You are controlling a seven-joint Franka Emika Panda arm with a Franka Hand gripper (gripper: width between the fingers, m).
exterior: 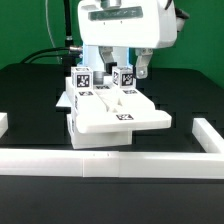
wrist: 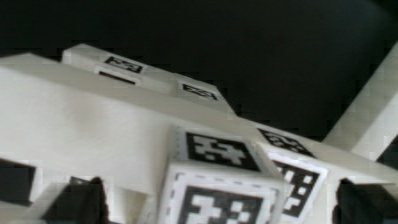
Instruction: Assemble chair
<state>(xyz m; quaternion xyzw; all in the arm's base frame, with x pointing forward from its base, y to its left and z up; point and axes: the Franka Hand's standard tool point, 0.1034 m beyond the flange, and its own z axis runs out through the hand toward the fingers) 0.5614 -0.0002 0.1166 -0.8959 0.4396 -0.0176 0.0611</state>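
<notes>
One white chair assembly point(exterior: 112, 112), two tagged posts point(exterior: 83, 78), one hand point(exterior: 113, 68), grip state unclear.

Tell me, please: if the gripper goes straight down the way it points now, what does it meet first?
Probably the tagged white post standing on the white chair assembly: the gripper hangs right above it, maybe already around its top. Depth is unclear, so contact cannot be confirmed.
</notes>
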